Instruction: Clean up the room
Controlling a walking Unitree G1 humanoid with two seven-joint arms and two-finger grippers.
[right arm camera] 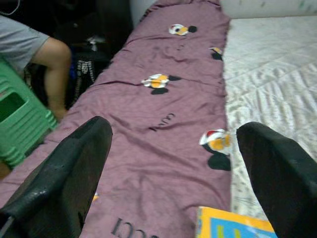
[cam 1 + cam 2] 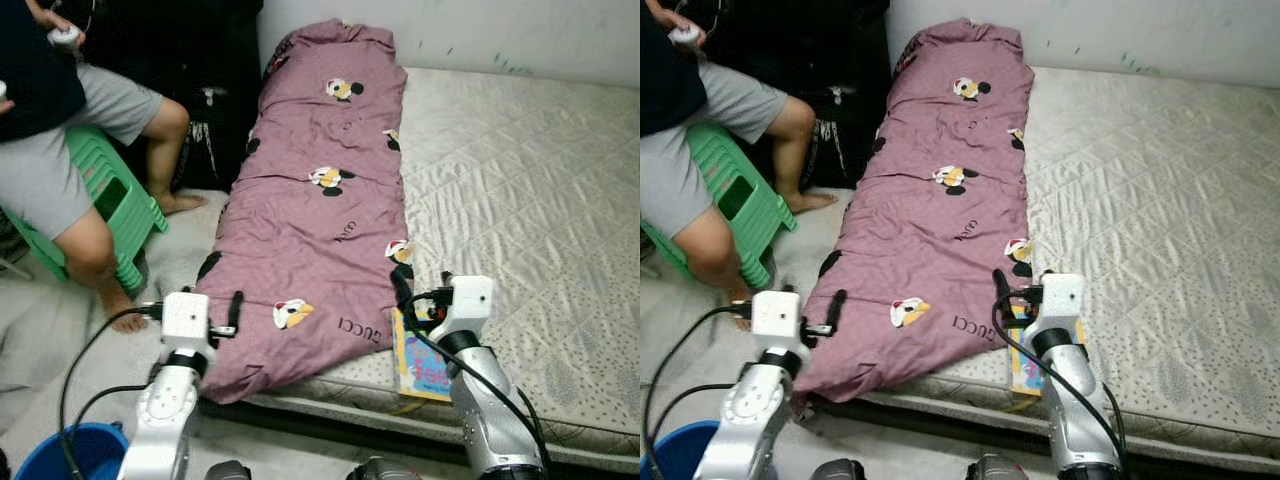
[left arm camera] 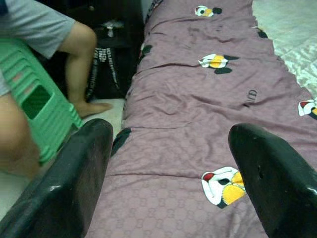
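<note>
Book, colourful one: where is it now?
The book lies at the mattress's near edge, beside the purple quilt's right corner, just under the right tool.

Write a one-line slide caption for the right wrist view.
Open right end effector over purple quilt, book below.

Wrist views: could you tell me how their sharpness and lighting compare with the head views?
Left wrist view: soft, the near black fingers blurred. Right wrist view: likewise hazy, the quilt print smeared. Left eye view: evenly lit and sharper, the mattress stitching clear, the corner behind the person dark.
</note>
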